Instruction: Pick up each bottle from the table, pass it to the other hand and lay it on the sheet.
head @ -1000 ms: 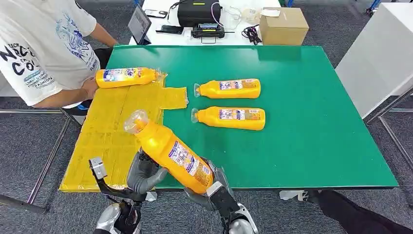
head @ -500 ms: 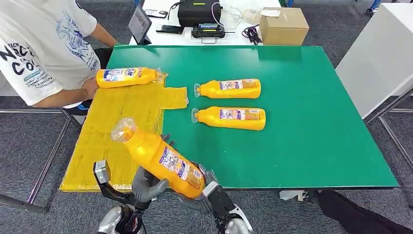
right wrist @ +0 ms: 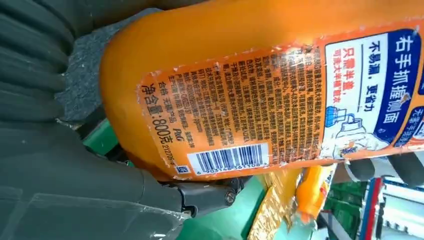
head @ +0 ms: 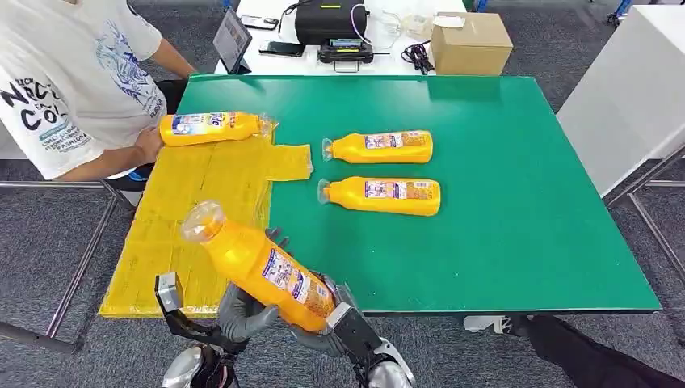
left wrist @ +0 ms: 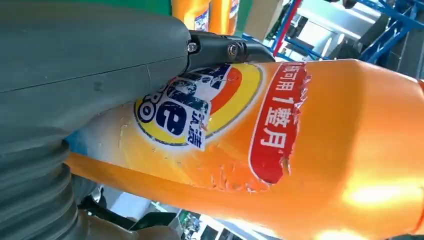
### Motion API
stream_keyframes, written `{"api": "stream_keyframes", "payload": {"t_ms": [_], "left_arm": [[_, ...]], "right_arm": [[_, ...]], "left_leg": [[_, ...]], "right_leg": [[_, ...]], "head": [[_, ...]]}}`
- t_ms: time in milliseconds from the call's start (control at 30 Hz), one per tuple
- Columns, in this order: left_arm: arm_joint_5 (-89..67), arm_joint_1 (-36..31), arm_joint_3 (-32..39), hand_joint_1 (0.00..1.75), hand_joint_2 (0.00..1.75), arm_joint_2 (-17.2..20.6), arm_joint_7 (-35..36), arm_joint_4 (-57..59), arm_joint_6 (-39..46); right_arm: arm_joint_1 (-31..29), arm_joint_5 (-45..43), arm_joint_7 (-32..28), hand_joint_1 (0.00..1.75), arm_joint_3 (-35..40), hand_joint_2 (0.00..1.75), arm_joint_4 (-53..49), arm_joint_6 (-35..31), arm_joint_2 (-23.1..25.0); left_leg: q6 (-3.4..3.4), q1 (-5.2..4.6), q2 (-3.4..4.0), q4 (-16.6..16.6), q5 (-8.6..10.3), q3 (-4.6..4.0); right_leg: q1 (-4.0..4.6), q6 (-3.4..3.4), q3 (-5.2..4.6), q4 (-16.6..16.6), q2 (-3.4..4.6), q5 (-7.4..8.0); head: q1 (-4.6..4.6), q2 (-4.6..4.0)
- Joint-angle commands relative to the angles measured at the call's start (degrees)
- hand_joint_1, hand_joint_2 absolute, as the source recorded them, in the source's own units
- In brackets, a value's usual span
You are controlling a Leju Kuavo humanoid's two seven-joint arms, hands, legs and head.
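Observation:
An orange bottle [head: 260, 267] with a clear cap hangs tilted over the near edge of the yellow sheet [head: 182, 202], cap up and to the left. My left hand [head: 242, 309] wraps its middle from below, with fingers [head: 275, 236] showing over its far side. My right hand [head: 333, 325] grips its base. The left wrist view shows my left hand [left wrist: 85, 75] pressed on the bottle [left wrist: 310, 145]. In the right wrist view my right hand [right wrist: 85, 195] cups the bottle [right wrist: 260, 85] near its barcode. Another bottle [head: 212, 128] lies on the sheet's far end, and two bottles [head: 380, 147] [head: 383, 196] lie on the green table [head: 517, 218].
A person in a white shirt [head: 65, 81] stands at the left, one hand [head: 149, 145] touching the base of the bottle on the sheet. Behind the table are a cardboard box [head: 470, 42], a black case [head: 329, 20] and a tablet [head: 231, 39].
The held bottle has moved a little left and nearer to me, still over the sheet's near edge. My left hand has closed around its middle.

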Motion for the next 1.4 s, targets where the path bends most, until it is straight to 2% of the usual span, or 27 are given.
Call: {"api": "stream_keyframes", "payload": {"t_ms": [33,67,100,133,167,667,767,867,900,933,967,1400], "left_arm": [[-1.0,-1.8,-1.9,0.80,1.75,0.7,0.4,3.8,0.6],[-1.0,-1.9,-1.8,1.06,1.75,0.6,0.4,3.9,0.8],[-1.2,-2.1,-1.8,1.45,1.75,0.6,0.4,4.1,0.9],[-1.3,-2.3,-1.8,1.54,1.75,0.6,0.5,4.4,0.9],[-1.0,-2.5,-1.8,1.75,1.75,0.5,0.5,4.7,0.5],[-0.4,-2.2,-0.9,1.75,1.75,0.2,0.3,4.4,0.3],[-0.3,-2.0,0.4,1.75,1.75,0.1,0.4,3.8,1.5],[-0.4,-1.5,2.0,1.75,1.75,0.3,0.1,2.1,2.8],[-0.5,-1.5,2.4,1.75,1.75,0.5,0.0,1.5,2.8],[-0.6,-1.6,3.2,1.75,1.75,0.6,0.0,0.8,3.3],[-1.3,-1.4,4.0,1.75,1.75,0.6,-0.3,-0.1,4.3],[-1.5,-1.1,4.5,1.75,1.75,0.5,-0.1,-1.0,4.5]], "right_arm": [[-3.4,1.4,0.4,1.75,4.2,1.75,7.6,0.9,-0.9],[-3.5,1.7,0.4,1.75,4.5,1.75,7.8,1.0,-1.0],[-3.7,2.1,0.5,1.75,4.8,1.75,8.1,1.2,-1.2],[-3.8,2.6,0.7,1.75,5.3,1.75,8.6,1.5,-1.3],[-4.0,2.8,0.8,1.75,5.4,1.75,9.0,1.5,-1.3],[-4.2,3.7,0.9,1.75,5.7,1.75,10.5,1.0,-1.2],[-3.8,4.5,1.7,1.71,5.5,1.75,9.9,-0.5,-1.5],[-3.2,5.1,2.0,1.75,4.7,1.75,8.2,-2.1,-1.8],[-3.0,4.9,2.0,1.62,4.3,1.75,7.5,-2.3,-2.0],[-2.8,5.2,2.8,1.12,3.4,1.75,6.0,-3.8,-2.1],[-2.5,5.6,3.5,0.03,2.6,1.75,4.8,-5.1,-2.1],[-2.3,5.8,4.3,0.03,2.4,1.75,3.4,-5.0,-2.2]], "left_leg": [[-0.05,0.03,0.04,0.0,-0.03,0.14],[-0.09,0.07,0.04,0.0,-0.08,0.25],[-0.07,0.05,0.01,0.0,-0.04,0.16],[-0.11,0.10,0.05,0.0,-0.11,0.29],[-0.09,0.08,0.05,-0.1,-0.07,0.25],[-0.09,0.07,-0.01,0.0,-0.06,0.22],[-0.08,0.06,-0.02,0.0,-0.05,0.19],[-0.09,0.08,0.00,0.0,-0.07,0.19],[-0.11,0.11,0.00,0.0,-0.10,0.23],[-0.09,0.07,-0.01,0.0,-0.05,0.16],[-0.12,0.12,0.00,0.0,-0.12,0.24],[-0.09,0.07,0.00,0.0,-0.07,0.18]], "right_leg": [[0.04,-0.08,0.14,-0.1,0.01,-0.02],[0.08,-0.12,0.26,-0.1,0.00,-0.07],[0.06,-0.09,0.17,-0.1,-0.02,-0.04],[0.11,-0.14,0.31,-0.1,0.01,-0.09],[0.09,-0.12,0.26,-0.1,0.01,-0.05],[0.08,-0.11,0.23,-0.1,-0.04,-0.06],[0.07,-0.10,0.20,-0.1,-0.05,-0.06],[0.09,-0.11,0.19,-0.1,-0.03,-0.06],[0.12,-0.14,0.25,0.0,-0.04,-0.09],[0.08,-0.11,0.16,-0.1,-0.05,-0.05],[0.14,-0.16,0.27,0.0,-0.04,-0.10],[0.08,-0.12,0.20,-0.1,-0.04,-0.07]], "head": [[-0.02,0.00],[-0.02,0.00],[0.00,0.00],[-0.02,0.00],[0.00,0.00],[0.00,0.00],[-0.02,0.00],[0.00,0.00],[-0.02,0.00],[-0.02,0.00],[-0.02,0.00],[0.00,0.00]]}}
